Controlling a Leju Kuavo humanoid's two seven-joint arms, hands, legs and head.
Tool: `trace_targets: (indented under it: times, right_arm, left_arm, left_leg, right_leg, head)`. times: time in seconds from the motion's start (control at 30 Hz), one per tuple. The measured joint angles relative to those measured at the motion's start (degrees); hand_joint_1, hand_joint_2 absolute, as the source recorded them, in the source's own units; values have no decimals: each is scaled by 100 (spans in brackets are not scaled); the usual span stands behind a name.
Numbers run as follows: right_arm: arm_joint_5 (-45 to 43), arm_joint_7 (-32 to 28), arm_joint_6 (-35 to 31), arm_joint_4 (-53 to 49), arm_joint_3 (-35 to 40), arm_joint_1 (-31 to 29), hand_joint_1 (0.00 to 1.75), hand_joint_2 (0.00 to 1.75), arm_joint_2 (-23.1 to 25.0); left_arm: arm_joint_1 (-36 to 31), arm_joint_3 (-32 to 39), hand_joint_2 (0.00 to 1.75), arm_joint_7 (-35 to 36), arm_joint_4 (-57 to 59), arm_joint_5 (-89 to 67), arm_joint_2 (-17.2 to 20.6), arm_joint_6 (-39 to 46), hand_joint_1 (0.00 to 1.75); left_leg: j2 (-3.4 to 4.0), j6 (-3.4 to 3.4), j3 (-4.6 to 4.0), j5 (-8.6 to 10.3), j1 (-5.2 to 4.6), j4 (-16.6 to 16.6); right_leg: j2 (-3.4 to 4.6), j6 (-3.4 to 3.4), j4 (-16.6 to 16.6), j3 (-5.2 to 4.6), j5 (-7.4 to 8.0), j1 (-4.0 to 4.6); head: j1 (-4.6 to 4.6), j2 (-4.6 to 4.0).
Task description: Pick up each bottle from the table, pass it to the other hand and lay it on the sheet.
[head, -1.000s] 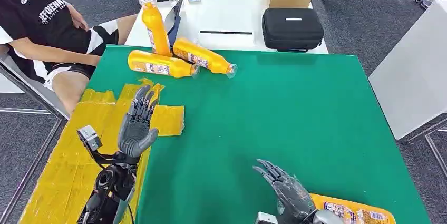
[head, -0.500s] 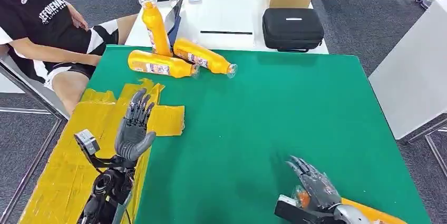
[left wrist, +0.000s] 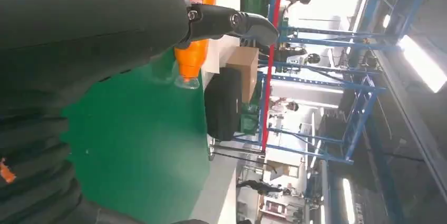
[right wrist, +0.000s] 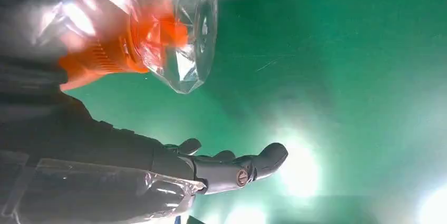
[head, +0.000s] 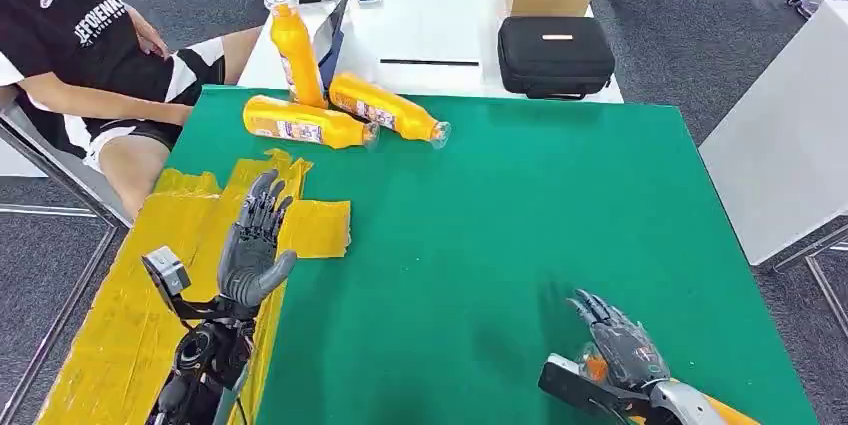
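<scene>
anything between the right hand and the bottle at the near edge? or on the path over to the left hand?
Nothing visible. The right hand is right over the bottle, its fingers extended, not wrapped. The green table between it and the left hand is bare; the other bottles lie at the far edge.

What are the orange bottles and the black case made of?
The orange bottles look like glossy plastic: light glints off them and their caps are see-through. The black case seems to be matte fabric over a stiff shell, with a seam around its edge, though I can't be sure.
</scene>
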Motion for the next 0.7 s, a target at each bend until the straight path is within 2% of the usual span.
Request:
trace_targets:
  times: [0.03, 0.33, 0.37, 0.7]
  right_arm:
    - [17, -2, 6, 17, -2, -16, 150, 175, 4]
    - [90, 31, 183, 131, 4, -143, 150, 175, 28]
    - [90, 33, 186, 142, 4, -151, 175, 175, 28]
    - [140, 109, 221, 223, 18, -217, 175, 175, 83]
  left_arm:
    - [0, -2, 175, -7, 0, -28, 0, 11, 0]
    - [1, 0, 175, -42, -2, -166, -2, 74, 0]
    - [1, 0, 175, -42, -2, -168, -2, 74, 0]
    - [35, 0, 175, -59, -90, -287, -13, 151, 0]
  left_leg:
    - [0, 0, 2, 0, 0, 0]
    - [2, 0, 24, -2, 0, 0]
    - [2, 1, 25, -2, 0, 0]
    - [2, 1, 32, -1, 0, 0]
  right_leg:
    - [0, 0, 0, 1, 0, 0]
    - [0, 0, -2, 22, 0, 1]
    - [0, 0, -2, 24, 0, 1]
    - [0, 0, -2, 31, 0, 1]
  head:
    - [0, 0]
    - [0, 0]
    - [0, 0]
    - [0, 0]
